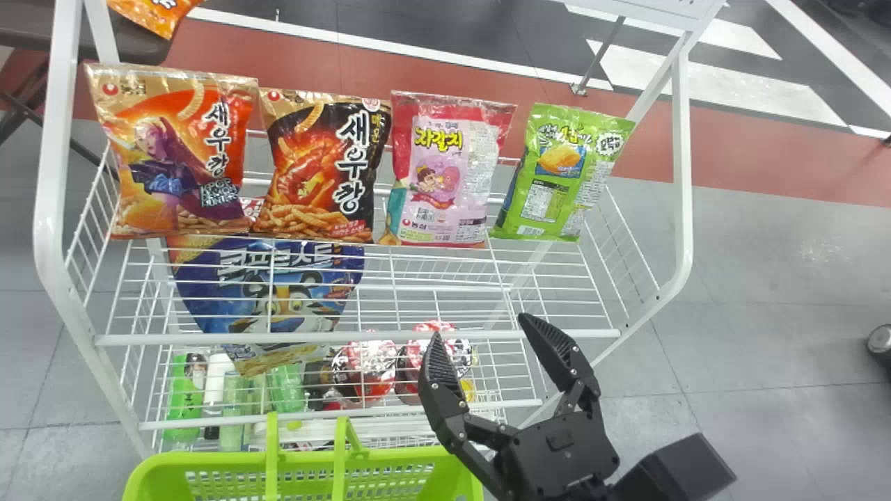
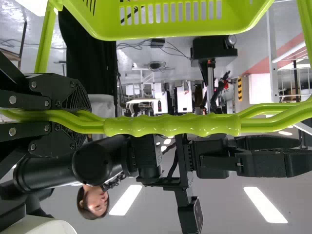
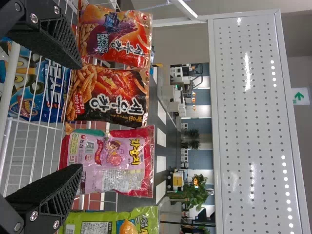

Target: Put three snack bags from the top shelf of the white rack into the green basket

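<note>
Step in hand looks like the approach for a pick: snack bags are standing on the top shelf of the white rack (image 1: 680, 209), and the right gripper (image 1: 480, 325) is spread open with nothing between its fingers, at the rack's near side, right of its middle. Along the rack's top shelf from left to right: orange shrimp-cracker bag (image 1: 177, 156), black-and-orange shrimp-cracker bag (image 1: 321, 170), pink-and-red snack bag (image 1: 449, 174), green snack bag (image 1: 560, 174), all roughly upright. Green basket (image 1: 407, 456) is at the rack's near side, toward its left, lower than the top shelf; left gripper (image 2: 87, 120) is closed on the basket's handle (image 2: 170, 125). Target bag not certain; pink-and-red one seems likeliest. Next move: raise the right gripper over the rack's front rail (image 1: 390, 337), line the fingers up on one bag, close firmly enough to hold the slick film without crushing, lift clear of the wire, then bring it back to the basket. Risks: nudging a neighbouring bag over, or snagging the rail.
</note>
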`<state>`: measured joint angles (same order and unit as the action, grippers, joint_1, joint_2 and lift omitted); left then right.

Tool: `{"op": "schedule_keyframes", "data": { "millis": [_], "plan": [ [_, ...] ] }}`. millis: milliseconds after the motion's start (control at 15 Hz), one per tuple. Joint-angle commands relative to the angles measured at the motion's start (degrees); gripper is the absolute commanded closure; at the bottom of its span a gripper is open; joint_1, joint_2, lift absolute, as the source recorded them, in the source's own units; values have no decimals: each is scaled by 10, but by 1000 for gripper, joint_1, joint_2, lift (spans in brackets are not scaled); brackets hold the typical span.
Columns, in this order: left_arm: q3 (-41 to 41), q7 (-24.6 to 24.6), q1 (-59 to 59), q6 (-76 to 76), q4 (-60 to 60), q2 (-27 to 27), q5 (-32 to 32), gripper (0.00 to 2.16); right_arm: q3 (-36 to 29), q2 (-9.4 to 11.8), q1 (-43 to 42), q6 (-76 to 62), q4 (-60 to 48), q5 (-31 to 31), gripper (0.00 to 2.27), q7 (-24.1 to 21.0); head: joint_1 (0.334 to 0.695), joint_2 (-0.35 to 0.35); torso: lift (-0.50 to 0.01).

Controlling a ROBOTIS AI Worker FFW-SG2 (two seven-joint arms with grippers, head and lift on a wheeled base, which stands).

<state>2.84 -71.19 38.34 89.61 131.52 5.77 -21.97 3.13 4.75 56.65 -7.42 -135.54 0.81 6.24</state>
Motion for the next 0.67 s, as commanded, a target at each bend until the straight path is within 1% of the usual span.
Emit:
{"op": "schedule_keyframes", "data": {
  "millis": [0,267,600],
  "plan": [
    [1,0,2,4,0,0,0,2145,1,1,2,-5,-3,0,97,0,695,-350,0],
    [2,1,2,4,0,-1,2,2145,1,5,1,-11,-3,0,97,0,695,-350,0],
    [3,0,4,4,3,0,3,2148,7,5,-1,-21,-3,-8,97,0,695,-350,0]
  ]
}}
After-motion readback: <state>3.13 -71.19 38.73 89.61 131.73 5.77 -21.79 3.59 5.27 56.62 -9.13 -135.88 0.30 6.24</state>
